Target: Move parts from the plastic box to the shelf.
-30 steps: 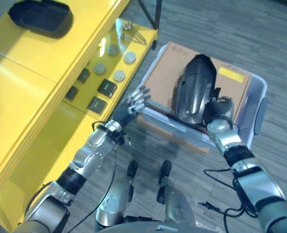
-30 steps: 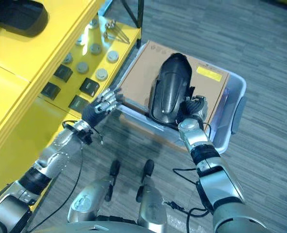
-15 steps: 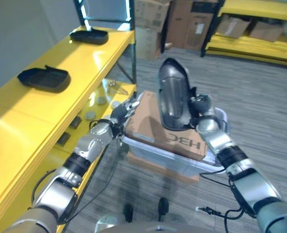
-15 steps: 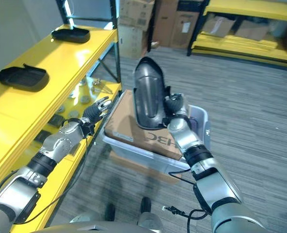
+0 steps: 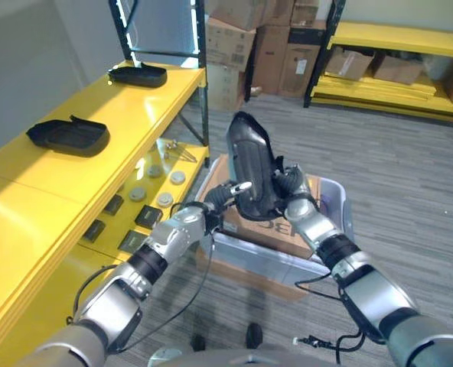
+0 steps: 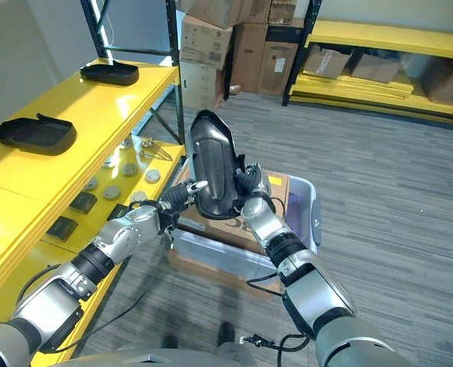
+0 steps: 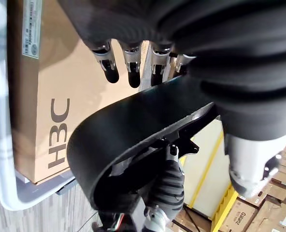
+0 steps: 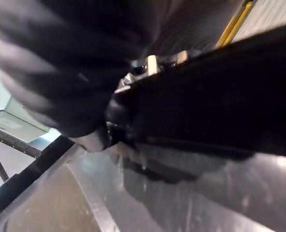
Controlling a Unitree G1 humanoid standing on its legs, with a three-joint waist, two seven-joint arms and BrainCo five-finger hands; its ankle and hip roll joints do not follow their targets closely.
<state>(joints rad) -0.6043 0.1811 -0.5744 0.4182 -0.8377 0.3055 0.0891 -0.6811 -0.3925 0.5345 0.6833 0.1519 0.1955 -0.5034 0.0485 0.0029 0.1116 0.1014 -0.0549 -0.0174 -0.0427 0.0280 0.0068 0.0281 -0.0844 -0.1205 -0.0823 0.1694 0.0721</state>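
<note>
From the left eye view, the right hand [image 5: 294, 193] has its fingers curled round a black curved part [image 5: 251, 172], held upright above the plastic box [image 5: 335, 222] (a cardboard carton [image 5: 234, 218] lies inside). In the left wrist view, the left hand [image 7: 133, 67] reaches straight-fingered against the part's edge. In the right eye view, the yellow shelf [image 6: 58, 164] stands beside.

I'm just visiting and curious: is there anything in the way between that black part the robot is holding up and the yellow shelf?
Yes, the robot's own left hand and arm. The right hand holds the black part upright above the plastic box, with the left hand at its side. The yellow shelf top has bare space between two black trays.
</note>
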